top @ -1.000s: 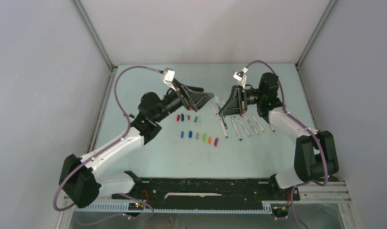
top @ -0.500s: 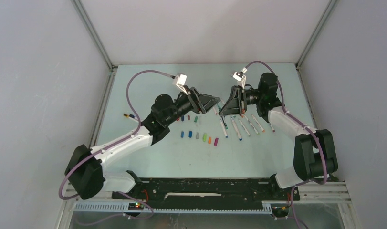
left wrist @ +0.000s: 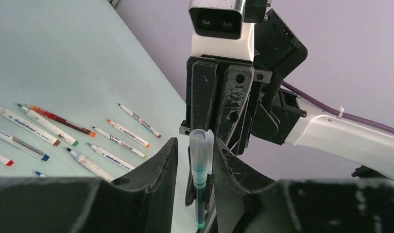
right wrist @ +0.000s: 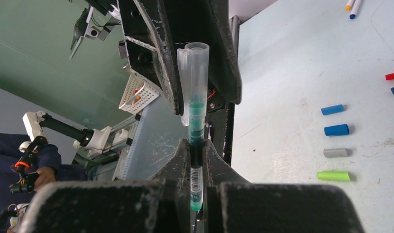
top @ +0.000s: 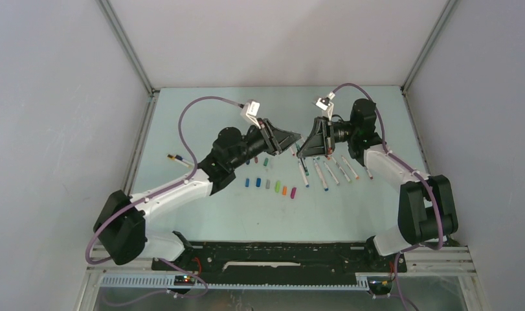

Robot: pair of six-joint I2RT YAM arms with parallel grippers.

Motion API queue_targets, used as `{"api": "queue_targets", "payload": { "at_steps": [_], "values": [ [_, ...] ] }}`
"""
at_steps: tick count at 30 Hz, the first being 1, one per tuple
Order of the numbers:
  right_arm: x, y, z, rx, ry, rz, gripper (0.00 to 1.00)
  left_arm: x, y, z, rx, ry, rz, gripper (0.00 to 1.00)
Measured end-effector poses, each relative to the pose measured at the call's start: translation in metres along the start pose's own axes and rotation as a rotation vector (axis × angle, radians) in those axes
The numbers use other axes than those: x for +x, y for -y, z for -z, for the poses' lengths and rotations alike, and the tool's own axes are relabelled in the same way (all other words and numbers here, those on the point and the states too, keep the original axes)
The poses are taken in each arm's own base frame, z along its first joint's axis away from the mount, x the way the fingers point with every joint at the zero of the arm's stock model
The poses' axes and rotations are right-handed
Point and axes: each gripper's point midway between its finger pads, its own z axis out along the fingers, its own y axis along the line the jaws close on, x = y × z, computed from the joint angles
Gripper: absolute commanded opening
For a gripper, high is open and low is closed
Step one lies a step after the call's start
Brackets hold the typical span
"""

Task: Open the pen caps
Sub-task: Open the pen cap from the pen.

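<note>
Uncapping step: the right claw [right wrist: 197, 145] is clamped on a green pen [right wrist: 197, 177], held above the surface [right wrist: 292, 58] at upper centre of the top view. The left claw [left wrist: 195, 144] flanks its clear cap [right wrist: 193, 73] (gap on one side; grip, cannot tell). Next: pinch firmly, pull straight apart.
</note>
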Motion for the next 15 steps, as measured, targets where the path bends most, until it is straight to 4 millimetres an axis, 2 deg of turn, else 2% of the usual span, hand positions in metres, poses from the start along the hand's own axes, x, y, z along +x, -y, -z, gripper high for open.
{"api": "queue_targets", "payload": {
  "at_steps": [4,9,15],
  "values": [
    [0.000,0.001,0.000,0.003,0.003,-0.002,0.00,-0.001,0.005,-0.002,0.016,-0.004,0.005,0.02],
    [0.000,0.004,0.001,0.009,0.007,0.003,0.00,0.001,0.006,-0.005,0.027,-0.020,0.002,0.00],
    [-0.004,0.014,-0.004,0.026,0.018,0.011,0.00,-0.014,-0.009,0.003,-0.044,0.010,-0.019,0.00]
  ]
}}
